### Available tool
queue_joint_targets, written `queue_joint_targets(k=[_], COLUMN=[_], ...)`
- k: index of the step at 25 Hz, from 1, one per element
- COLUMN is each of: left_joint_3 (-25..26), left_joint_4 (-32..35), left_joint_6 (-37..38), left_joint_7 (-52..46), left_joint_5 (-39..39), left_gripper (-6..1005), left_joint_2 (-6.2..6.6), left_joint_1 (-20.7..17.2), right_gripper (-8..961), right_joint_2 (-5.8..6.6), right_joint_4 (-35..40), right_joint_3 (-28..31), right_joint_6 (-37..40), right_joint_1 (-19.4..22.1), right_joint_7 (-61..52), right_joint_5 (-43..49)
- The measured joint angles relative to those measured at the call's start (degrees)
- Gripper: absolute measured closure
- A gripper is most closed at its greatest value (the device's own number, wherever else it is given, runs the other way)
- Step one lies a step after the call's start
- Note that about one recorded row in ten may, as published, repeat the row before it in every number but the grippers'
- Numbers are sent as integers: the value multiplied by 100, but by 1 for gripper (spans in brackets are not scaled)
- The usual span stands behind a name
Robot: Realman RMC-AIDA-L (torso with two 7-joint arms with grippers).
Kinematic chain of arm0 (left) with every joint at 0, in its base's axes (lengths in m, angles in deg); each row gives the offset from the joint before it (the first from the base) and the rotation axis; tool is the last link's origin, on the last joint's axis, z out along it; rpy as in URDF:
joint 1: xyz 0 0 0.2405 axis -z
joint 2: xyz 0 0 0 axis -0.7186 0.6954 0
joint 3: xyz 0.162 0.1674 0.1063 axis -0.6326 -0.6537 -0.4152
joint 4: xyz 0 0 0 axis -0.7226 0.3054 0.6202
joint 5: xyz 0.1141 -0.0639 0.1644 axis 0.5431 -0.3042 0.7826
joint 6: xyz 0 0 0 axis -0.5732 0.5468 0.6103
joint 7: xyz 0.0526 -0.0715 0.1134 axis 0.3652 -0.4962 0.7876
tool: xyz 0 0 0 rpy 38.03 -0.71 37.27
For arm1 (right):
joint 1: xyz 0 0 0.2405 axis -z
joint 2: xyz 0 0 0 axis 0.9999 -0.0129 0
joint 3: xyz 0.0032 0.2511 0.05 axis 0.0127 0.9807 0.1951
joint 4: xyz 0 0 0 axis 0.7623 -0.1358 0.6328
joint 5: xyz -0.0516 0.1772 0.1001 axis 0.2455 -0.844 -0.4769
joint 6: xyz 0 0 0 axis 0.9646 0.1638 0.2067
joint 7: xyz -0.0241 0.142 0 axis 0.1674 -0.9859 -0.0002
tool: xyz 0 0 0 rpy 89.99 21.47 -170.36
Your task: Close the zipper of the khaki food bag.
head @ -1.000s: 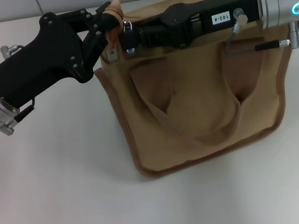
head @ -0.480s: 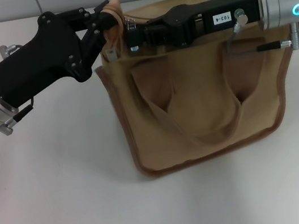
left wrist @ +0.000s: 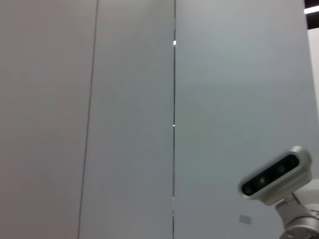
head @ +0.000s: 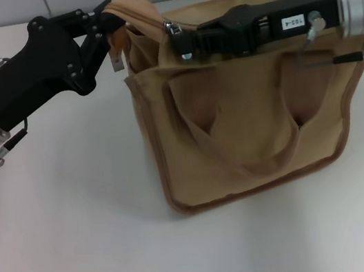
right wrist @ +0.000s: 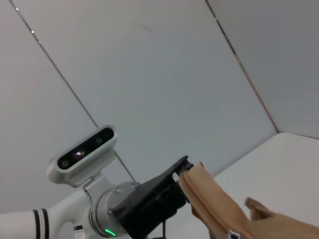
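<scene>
Along the top of the khaki food bag (head: 250, 124) the zipper (head: 170, 23) is running from the bag's left end toward its right, with the small silver pull tab sitting near the left end, just at the tip of the right gripper (head: 181, 38). That gripper is lying along the bag's top edge, reaching in from the right, and its jaws are closing narrowly around the pull tab. The bag is standing upright on the white worktop (head: 73, 238), its front pocket and looped handle facing the head camera and its darker brown piping tracing the lower edge. At the bag's upper left corner the fabric is rising into a peak, and the left gripper (head: 109, 24) is pinching that peak, its jaws drawn in tight on the cloth while the black arm is slanting down toward the worktop's left side. In the right wrist view the same pinched corner of the bag (right wrist: 209, 199) is showing as a tan fold beside the left gripper (right wrist: 182, 172), with the left arm's wrist camera (right wrist: 82, 154) above it against a grey panelled wall (right wrist: 149, 74). The left wrist view is showing only that wall (left wrist: 124, 124) and the other arm's camera (left wrist: 274, 174)
</scene>
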Motion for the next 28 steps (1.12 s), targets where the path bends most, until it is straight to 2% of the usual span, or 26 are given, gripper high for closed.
queue_joint_targets(k=[9,21,28], left_joint_3=[17,98,120], left_joint_4=[-25,-61,-61], left_joint_6=[-229,-438,-502], left_joint_7=[-3,37,38], left_joint_5=[0,1,1], left_gripper=[925,922,920], left_joint_2=[0,6,11], left_joint_1=[-30,-42,-41], right_gripper=[943,936,932], right_joint_2=[48,224,343], right_joint_4=[359,367,381], right_joint_3=[207,485,859], right_joint_6=[250,360,536], right_joint_1=[315,675,905], right_joint_7=[-91,-98,-98], right_joint_5=[-15,-10,19])
